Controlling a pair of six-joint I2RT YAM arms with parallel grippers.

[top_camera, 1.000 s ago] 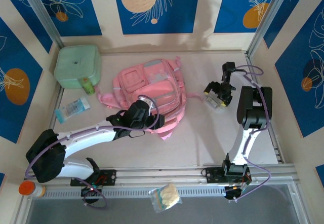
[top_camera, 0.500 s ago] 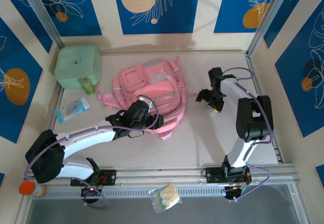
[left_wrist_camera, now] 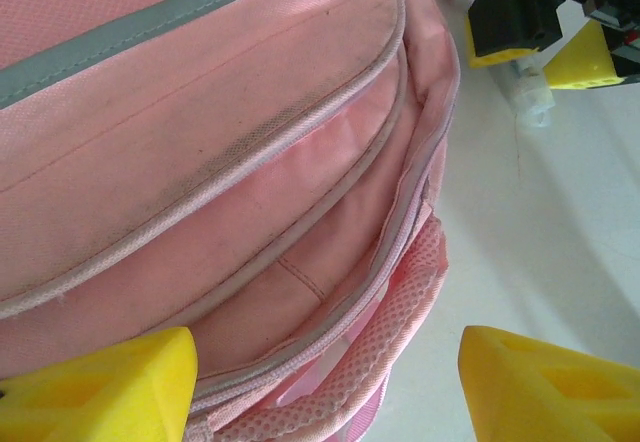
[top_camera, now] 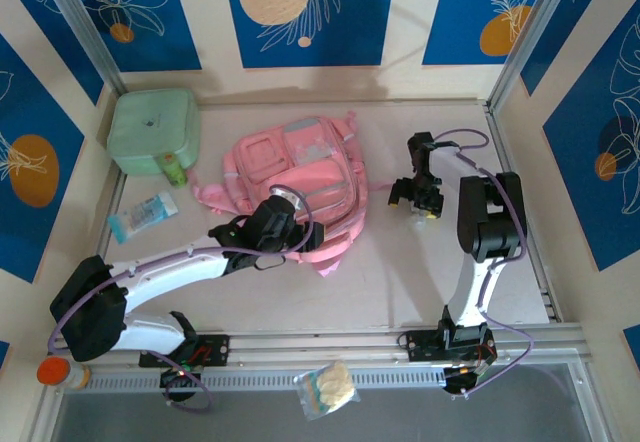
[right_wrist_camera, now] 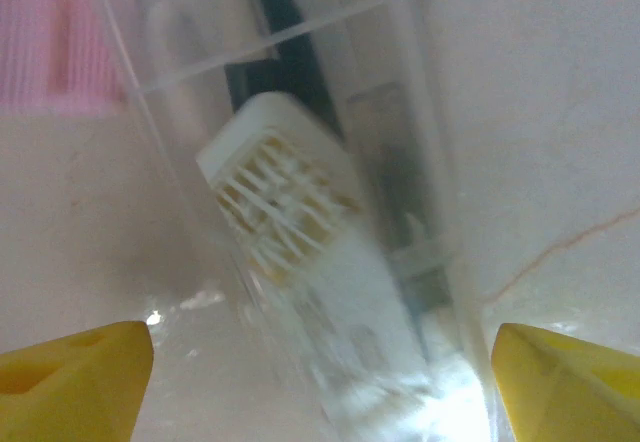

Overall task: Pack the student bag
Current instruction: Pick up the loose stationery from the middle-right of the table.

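We see the student bag (top_camera: 300,172) lying flat on the surface (top_camera: 390,282), near the middle and slightly to the left, front pockets up. The left gripper (left_wrist_camera: 335,382) hovers over the bag's near right edge with its fingers spread wide. The zip seam and a mesh strap lie between them (we cannot tell whether either finger touches fabric). Right of the bag and apart from it, the right gripper (right_wrist_camera: 320,372) is spread too, straddling a clear plastic pack (right_wrist_camera: 330,252) with a white ribbed part inside. A mint-green case (top_camera: 152,130) sits at the far left corner, with a pale blue pouch (top_camera: 143,214) nearer.
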